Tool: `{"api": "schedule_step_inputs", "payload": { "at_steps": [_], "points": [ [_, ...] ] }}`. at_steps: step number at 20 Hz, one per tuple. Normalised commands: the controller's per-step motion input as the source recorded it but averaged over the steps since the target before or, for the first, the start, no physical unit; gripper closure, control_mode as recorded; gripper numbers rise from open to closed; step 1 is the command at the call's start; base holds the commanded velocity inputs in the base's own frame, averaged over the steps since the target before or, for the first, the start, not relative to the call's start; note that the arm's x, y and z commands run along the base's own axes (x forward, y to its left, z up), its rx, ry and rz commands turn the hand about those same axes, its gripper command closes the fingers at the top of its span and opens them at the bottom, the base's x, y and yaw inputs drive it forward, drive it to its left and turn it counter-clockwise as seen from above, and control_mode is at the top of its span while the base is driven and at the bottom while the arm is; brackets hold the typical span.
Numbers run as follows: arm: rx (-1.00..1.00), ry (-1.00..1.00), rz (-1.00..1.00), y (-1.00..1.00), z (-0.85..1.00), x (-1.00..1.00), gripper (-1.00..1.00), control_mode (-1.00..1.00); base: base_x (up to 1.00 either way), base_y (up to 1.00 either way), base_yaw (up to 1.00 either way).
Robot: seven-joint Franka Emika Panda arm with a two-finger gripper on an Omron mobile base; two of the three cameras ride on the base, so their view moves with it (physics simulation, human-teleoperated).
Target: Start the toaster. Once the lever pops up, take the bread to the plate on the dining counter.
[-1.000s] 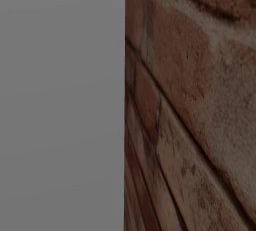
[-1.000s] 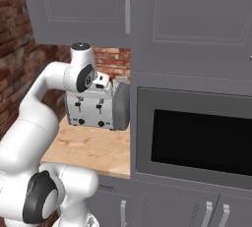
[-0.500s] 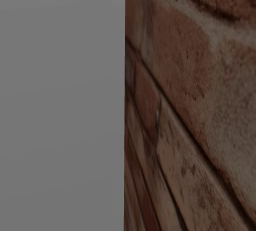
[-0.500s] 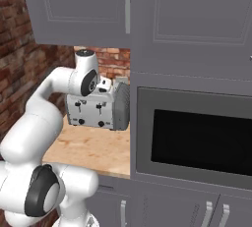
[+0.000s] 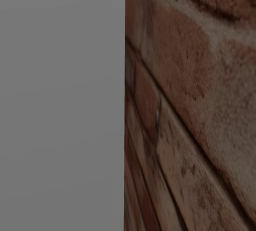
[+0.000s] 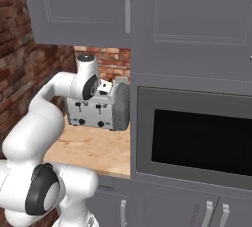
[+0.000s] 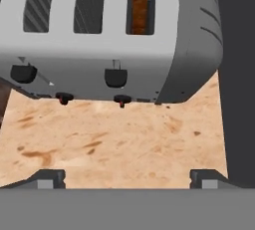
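The toaster (image 7: 114, 35) stands on a wood counter (image 7: 114, 139), against the side of the microwave housing (image 6: 197, 137) and below the upper cabinets (image 6: 98, 10). The bread (image 7: 140, 5) sits deep in the toaster's right slot, above the right lever (image 7: 116, 77); the left lever (image 7: 23, 72) serves the slots beside it, which appear empty. Both levers sit at about the same height, and whether either is pressed cannot be told, so the start step is judged not yet confirmed. The gripper (image 7: 127, 178) hovers in front of the toaster, above the counter; its fingertips (image 7: 47, 178) stand wide apart and hold nothing. In the right base view the hand (image 6: 101, 89) is at the toaster's upper front. Remaining, as judged: press the right lever, wait for it to pop up, lift the bread out, and carry it to the plate on the dining counter.
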Motion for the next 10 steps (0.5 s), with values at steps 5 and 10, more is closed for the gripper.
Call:
{"api": "schedule_step_inputs", "payload": {
  "at_steps": [5,10],
  "points": [
    [0.00,-0.03,0.00,-0.03,-0.09,0.17,-1.00,-1.00,0.00,0.00,0.00],
    [0.00,-0.01,0.00,-0.05,-0.05,0.17,-1.00,-1.00,0.00,0.00,0.00]
  ]
}}
